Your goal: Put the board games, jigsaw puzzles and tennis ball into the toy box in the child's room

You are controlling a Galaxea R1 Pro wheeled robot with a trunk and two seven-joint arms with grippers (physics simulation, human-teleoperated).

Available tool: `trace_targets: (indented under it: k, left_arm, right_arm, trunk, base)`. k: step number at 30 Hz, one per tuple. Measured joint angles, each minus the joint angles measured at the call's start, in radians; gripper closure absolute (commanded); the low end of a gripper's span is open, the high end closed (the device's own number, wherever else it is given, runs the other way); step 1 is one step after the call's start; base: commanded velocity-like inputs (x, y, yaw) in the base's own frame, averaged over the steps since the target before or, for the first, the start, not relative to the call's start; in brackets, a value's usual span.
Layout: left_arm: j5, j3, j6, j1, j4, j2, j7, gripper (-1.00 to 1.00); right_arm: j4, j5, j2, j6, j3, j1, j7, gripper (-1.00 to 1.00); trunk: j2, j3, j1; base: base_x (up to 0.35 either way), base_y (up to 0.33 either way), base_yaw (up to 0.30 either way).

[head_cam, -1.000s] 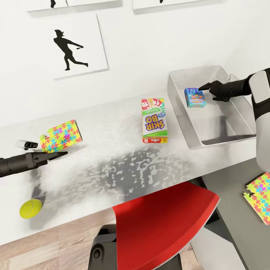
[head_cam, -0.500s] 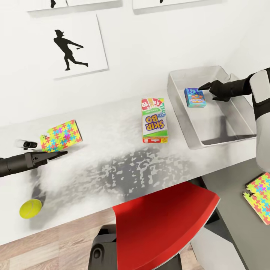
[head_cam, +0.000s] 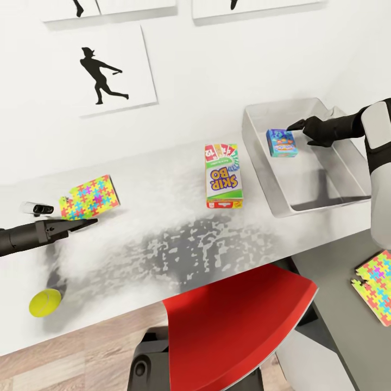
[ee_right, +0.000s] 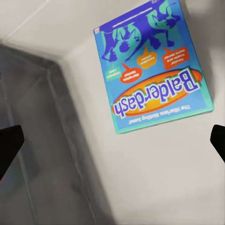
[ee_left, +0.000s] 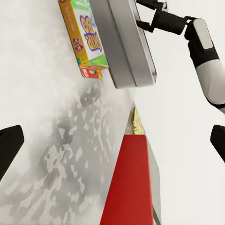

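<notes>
Right gripper [head_cam: 294, 127] spread open, empty, over toy box [head_cam: 326, 203]. Blue board game [ee_right: 152, 63] released inside on box floor; right wrist view reads "Balderdash". Head view: "SKIP BO" game [head_cam: 223, 175] on table [head_cam: 163, 239], at 9 o'clock of box. Left gripper [head_cam: 87, 222] parted, grasping nothing, beside jigsaw puzzle [head_cam: 89, 196]; tennis ball [head_cam: 44, 302] at table's 7 o'clock.

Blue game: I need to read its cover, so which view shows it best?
The right wrist view: the blue game is close up, its title legible. The head view shows it small inside the toy box.
</notes>
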Motion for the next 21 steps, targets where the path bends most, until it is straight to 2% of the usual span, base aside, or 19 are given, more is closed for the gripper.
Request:
trace_targets:
  k: [11,21]
  left_arm:
    - [0.001,0.000,0.000,0.000,0.000,0.001,0.000,-1.00]
    - [0.001,0.000,0.000,0.000,0.000,0.002,0.000,-1.00]
  right_arm:
    - [-0.001,0.000,0.000,0.000,0.000,0.000,-0.001,-1.00]
    - [-0.061,-0.001,0.000,0.002,0.001,0.001,-0.001,-1.00]
  trunk:
    - [0.000,0.001,0.000]
    - [0.000,0.003,0.000]
  base:
    - [0.000,0.000,0.000]
    - [-0.003,0.000,0.000]
